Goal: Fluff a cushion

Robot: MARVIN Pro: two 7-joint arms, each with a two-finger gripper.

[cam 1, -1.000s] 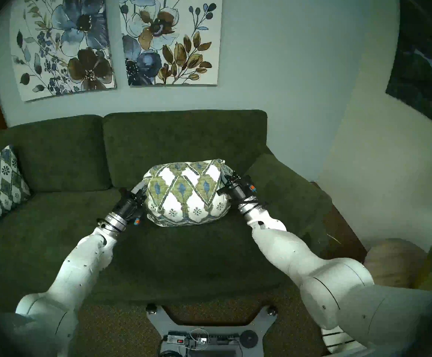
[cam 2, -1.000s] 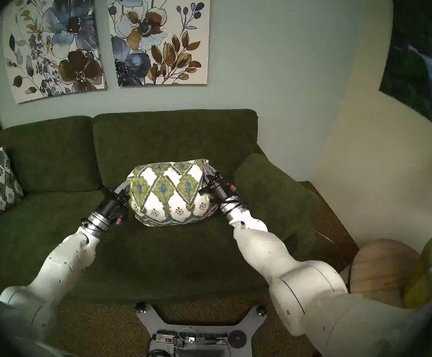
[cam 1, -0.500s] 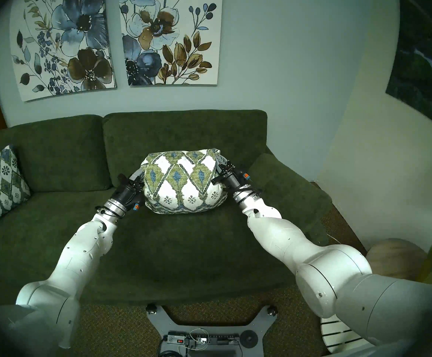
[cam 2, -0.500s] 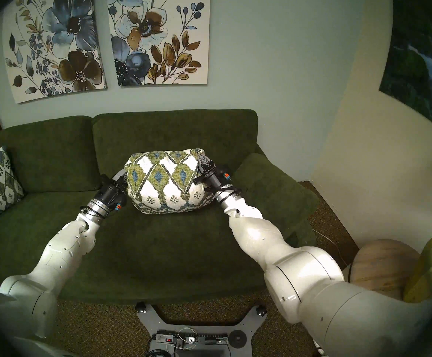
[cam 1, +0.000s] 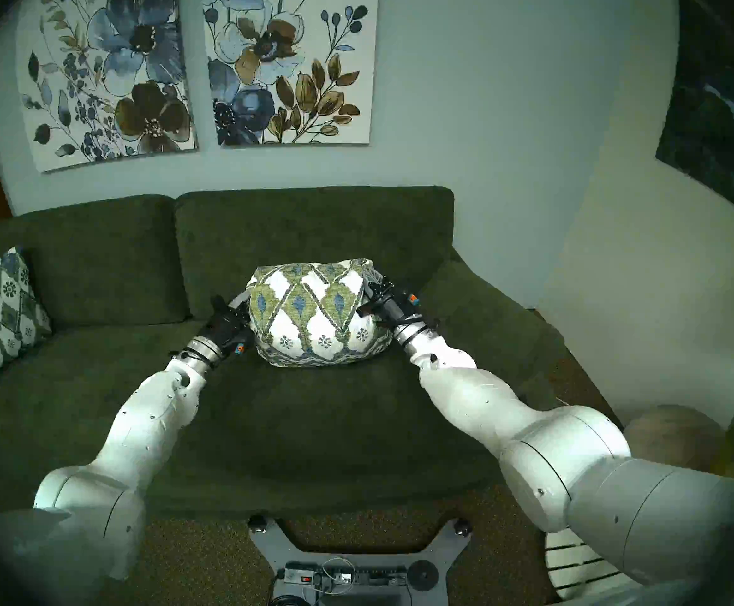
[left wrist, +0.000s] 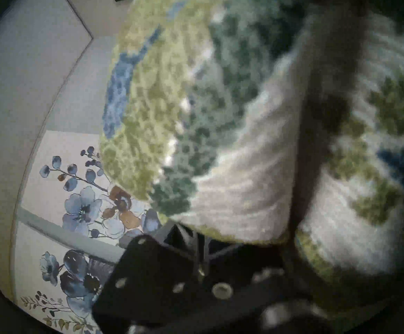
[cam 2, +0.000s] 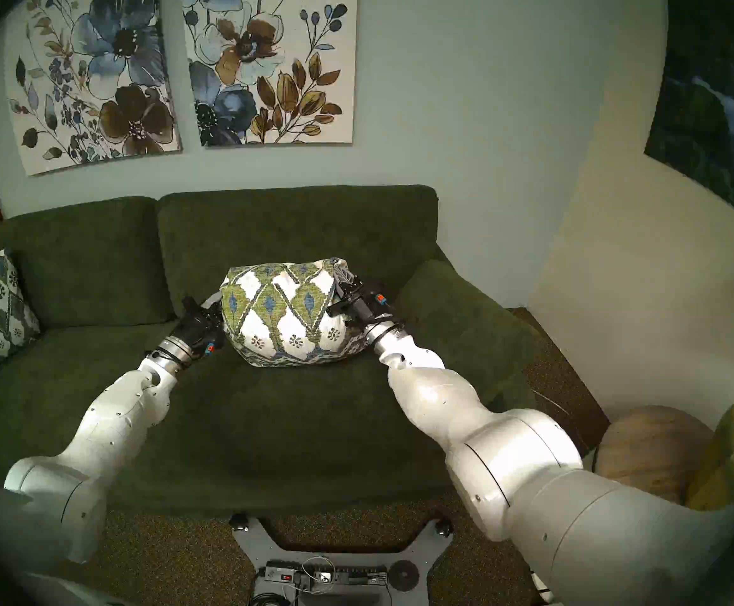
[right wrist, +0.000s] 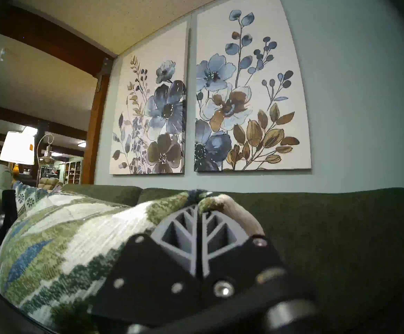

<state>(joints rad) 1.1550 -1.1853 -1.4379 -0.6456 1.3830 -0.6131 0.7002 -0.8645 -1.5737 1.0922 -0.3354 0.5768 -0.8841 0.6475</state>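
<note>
The cushion (cam 1: 316, 315) sat bunched on the seat of a dark-green sofa (cam 1: 295, 421), near the backrest and right of centre, squeezed from both sides. The left gripper (cam 1: 238, 305) had its jaws clamped on the cushion's left edge, the right gripper (cam 1: 371, 281) on its upper right corner. Two floral canvases (cam 1: 288, 63) hung on the pale blue wall behind, and a bluer patterned pillow (cam 1: 0, 314) leaned at the sofa's far left.

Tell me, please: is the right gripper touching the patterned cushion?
Touching. In the right wrist view the right gripper has its jaws closed together, pinching the corner fabric of the cushion.
</note>
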